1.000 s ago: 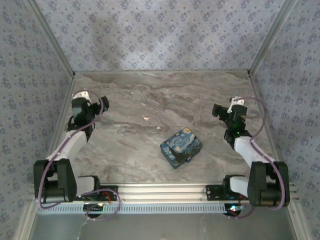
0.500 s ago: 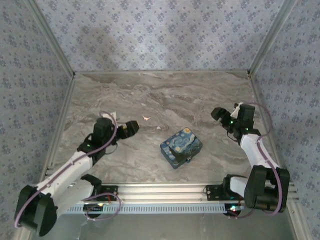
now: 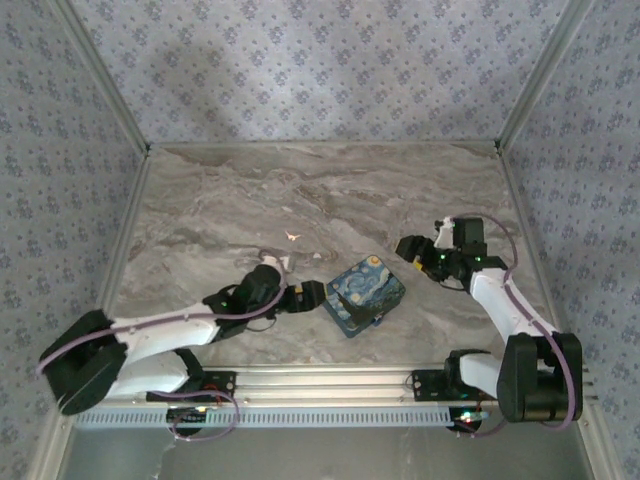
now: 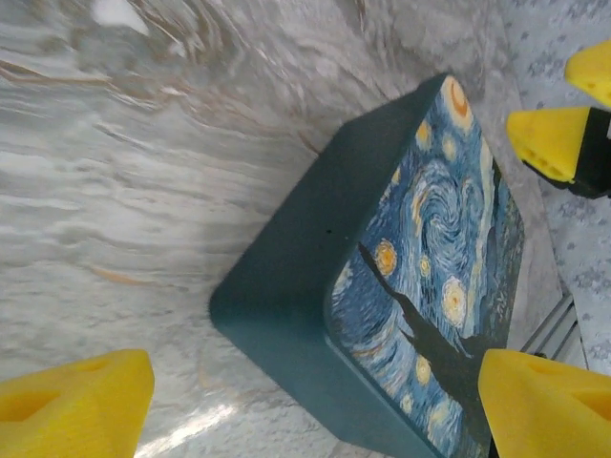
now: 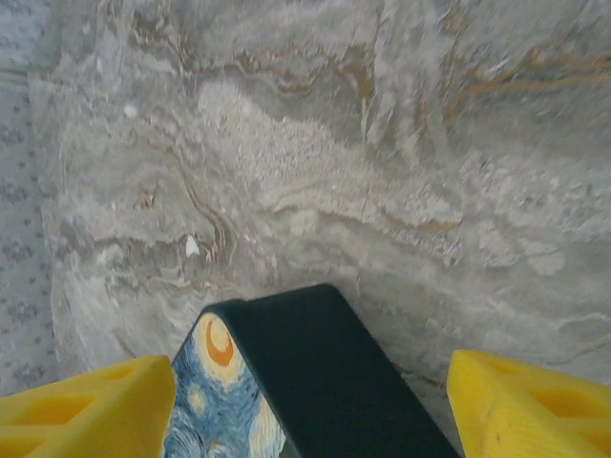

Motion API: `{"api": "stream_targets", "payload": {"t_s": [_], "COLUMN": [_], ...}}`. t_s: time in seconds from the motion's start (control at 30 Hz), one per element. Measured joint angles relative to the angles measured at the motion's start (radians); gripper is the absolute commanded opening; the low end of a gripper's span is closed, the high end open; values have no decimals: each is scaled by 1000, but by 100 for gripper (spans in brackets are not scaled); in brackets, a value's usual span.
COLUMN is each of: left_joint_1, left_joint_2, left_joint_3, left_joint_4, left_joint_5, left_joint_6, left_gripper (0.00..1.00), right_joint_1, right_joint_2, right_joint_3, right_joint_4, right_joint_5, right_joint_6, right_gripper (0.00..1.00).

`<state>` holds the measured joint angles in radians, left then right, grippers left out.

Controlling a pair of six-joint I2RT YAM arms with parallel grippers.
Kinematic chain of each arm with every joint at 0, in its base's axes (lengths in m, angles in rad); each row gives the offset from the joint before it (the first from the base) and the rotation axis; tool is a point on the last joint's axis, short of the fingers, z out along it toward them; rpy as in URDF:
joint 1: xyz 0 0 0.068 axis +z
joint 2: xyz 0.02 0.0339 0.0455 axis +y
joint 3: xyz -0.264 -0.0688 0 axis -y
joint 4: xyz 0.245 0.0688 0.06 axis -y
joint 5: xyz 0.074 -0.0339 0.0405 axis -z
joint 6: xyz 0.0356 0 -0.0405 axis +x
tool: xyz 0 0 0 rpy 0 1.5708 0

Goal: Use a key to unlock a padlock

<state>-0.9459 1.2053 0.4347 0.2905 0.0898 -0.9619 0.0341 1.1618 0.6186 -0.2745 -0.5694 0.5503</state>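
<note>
left arm [image 3: 160,330]: lies low over the worktop [image 3: 200,190], close to its near edge, stretched toward the centre.

left fingers [image 3: 312,294]: spread wide, holding nothing. they sit just beside the left side of the blue box [image 3: 363,288]; whether they touch it cannot be told. in the left wrist view the two yellow pads [image 4: 76,401] stand at the lower corners, with a dark teal corner of the box between them.

key [image 3: 291,236]: a thin pale sliver lying flat on the bare worktop, left of centre. it is farther from the near edge than the left fingers and the box, and apart from both.

blue box: rests on the worktop just right of centre, toward the near edge, turned at an angle to the edges. its painted swirl-and-star lid faces up.

padlock [image 3: 377,320]: a small dark item at the side of the box that faces the near edge, touching the box. it is too small to read any detail, including the state of the shackle.

right fingers [image 3: 410,248]: spread wide, holding nothing, just beside the far corner of the box, toward the right edge of the worktop. in the right wrist view the yellow pads [image 5: 86,410] flank a corner of the box.
</note>
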Motion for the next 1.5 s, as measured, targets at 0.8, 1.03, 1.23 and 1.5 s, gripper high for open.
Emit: {"api": "stream_targets", "payload": {"t_s": [0.8,1.03,1.23,1.5], "left_joint_1": [-11,44,90,114], "left_joint_2": [386,467,479,292], "left_joint_3": [278,353,444,399], "left_joint_4": [124,130,132,-59], "left_joint_5": [68,128,150,102], "left_joint_6": [-17,-19,-8,34], "left_gripper": [77,76,77,79], "right_joint_1": [127,164,185,185], "right_joint_2": [96,116,132,132], "right_joint_3": [17,19,24,24], "right_joint_4": [-43,3,21,17], "right_joint_5": [55,61,77,95], "right_joint_6": [-85,-31,7,11], "right_gripper": [49,49,57,62]}}
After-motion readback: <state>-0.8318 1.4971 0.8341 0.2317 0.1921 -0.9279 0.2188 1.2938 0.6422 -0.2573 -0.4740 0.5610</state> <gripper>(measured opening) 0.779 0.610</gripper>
